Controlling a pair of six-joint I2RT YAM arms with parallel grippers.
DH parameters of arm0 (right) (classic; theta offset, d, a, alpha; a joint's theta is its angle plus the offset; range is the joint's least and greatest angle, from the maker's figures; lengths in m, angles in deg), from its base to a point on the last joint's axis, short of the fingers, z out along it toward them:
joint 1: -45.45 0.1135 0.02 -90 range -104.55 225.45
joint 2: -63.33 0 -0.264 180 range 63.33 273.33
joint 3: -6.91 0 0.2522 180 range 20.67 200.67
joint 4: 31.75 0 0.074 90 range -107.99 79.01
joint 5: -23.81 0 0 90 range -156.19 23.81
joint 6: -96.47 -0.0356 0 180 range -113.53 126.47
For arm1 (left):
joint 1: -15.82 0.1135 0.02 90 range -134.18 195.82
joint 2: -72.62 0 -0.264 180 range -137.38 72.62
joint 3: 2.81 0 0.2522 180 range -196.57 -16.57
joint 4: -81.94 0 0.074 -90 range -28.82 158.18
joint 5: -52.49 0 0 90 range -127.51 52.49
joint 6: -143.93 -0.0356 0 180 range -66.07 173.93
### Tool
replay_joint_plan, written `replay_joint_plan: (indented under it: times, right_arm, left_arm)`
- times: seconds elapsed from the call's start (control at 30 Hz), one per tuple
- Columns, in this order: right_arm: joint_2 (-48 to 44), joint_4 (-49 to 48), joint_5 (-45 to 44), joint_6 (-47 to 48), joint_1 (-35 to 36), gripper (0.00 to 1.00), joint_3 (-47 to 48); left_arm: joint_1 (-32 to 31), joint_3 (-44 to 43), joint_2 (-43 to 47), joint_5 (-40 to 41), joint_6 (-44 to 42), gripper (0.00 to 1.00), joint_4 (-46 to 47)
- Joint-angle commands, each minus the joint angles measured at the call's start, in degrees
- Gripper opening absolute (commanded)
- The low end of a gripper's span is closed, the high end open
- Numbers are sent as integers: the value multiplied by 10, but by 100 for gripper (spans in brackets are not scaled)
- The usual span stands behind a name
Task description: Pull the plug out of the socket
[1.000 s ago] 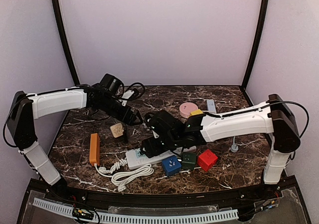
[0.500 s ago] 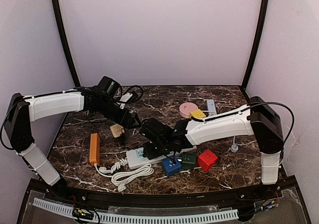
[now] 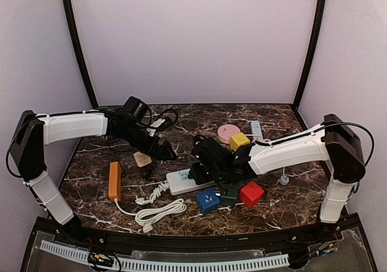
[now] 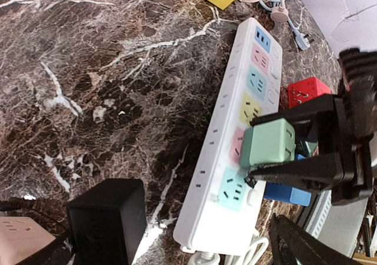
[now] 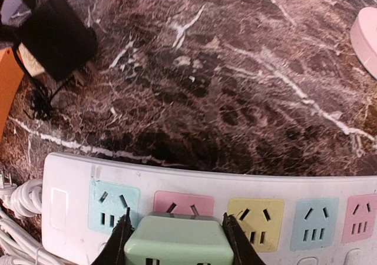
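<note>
Right wrist view: the right hand (image 5: 177, 241) grips the pale green plug (image 5: 179, 248) by both sides, and the plug sits at the pink socket of the white power strip (image 5: 65, 182). The pull should go straight up without twisting, or the strip may lift too. Coloured cubes (image 3: 251, 193) crowd the near edge. The left hand (image 3: 168, 153) hovers wide open, far-left.

Dark veined marble counter (image 3: 290, 205). Red cube (image 3: 251, 194) near front centre, taken as landmark. Dark green cube (image 3: 229, 194) just beside it on the left; blue cube (image 3: 207, 200) next along, further left. Yellow cube (image 3: 239, 141) and pink disc (image 3: 228, 132) well behind. Orange block (image 3: 114, 181) far left, lying lengthwise. Beige cube (image 3: 143, 159) behind-left.
</note>
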Motion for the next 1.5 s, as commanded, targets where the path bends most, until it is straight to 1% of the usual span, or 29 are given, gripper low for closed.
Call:
replay_joint_plan:
  times: [0.0, 0.1, 0.23, 0.37, 0.47, 0.53, 0.63, 0.7, 0.73, 0.77, 0.8, 0.83, 0.87, 0.9, 0.93, 1.03, 1.13, 1.47]
  right_arm:
    - [-58, -160, -13, 26, -11, 0, -34]
    - [-63, -183, -12, 44, -12, 0, -33]
    - [-68, -211, -8, 46, -12, 0, -39]
    - [-70, -220, -25, 40, -12, 0, -44]
    - [-78, -235, -36, 45, -11, 0, -54]
    - [-82, -243, -43, 51, -11, 0, -60]
    - [-85, -250, -50, 59, -10, 0, -66]
    - [-87, -251, -53, 63, -9, 0, -66]
    - [-88, -251, -55, 65, -8, 0, -67]
    - [-88, -252, -56, 65, -7, 0, -68]
    - [-89, -253, -57, 66, -8, 0, -68]
    - [-89, -253, -57, 66, -6, 0, -69]
    - [-89, -253, -58, 66, -7, 0, -69]
    - [-89, -254, -58, 66, -7, 0, -70]
    - [-89, -253, -59, 66, -6, 0, -72]
    - [-91, -254, -60, 63, -6, 0, -75]
    - [-94, -257, -59, 64, -5, 0, -79]
    - [-93, -259, -53, 51, -9, 0, -81]
  left_arm:
    - [1, -1, -16, -56, 7, 99, -6]
    - [1, -4, -25, -69, 11, 99, -8]
    - [-3, -9, -33, -85, 8, 99, -15]
    - [-12, -16, -42, -119, 1, 99, -23]
    - [-18, -21, -51, -123, -8, 97, -38]
    - [-20, -25, -55, -130, -11, 88, -44]
    - [-21, -28, -57, -136, -11, 79, -45]
    - [-21, -28, -58, -138, -11, 70, -44]
    - [-21, -27, -59, -140, -11, 63, -44]
    - [-21, -27, -59, -142, -10, 60, -42]
    - [-21, -27, -60, -146, -8, 53, -41]
    - [-21, -27, -61, -147, -6, 50, -39]
    - [-21, -27, -61, -150, -6, 45, -39]
    - [-21, -27, -61, -151, -6, 42, -37]
    - [-21, -27, -62, -152, -5, 37, -37]
    - [-21, -27, -61, -152, -6, 30, -37]
    - [-21, -28, -61, -155, -6, 21, -37]
    - [-20, -28, -60, -157, -9, 2, -37]
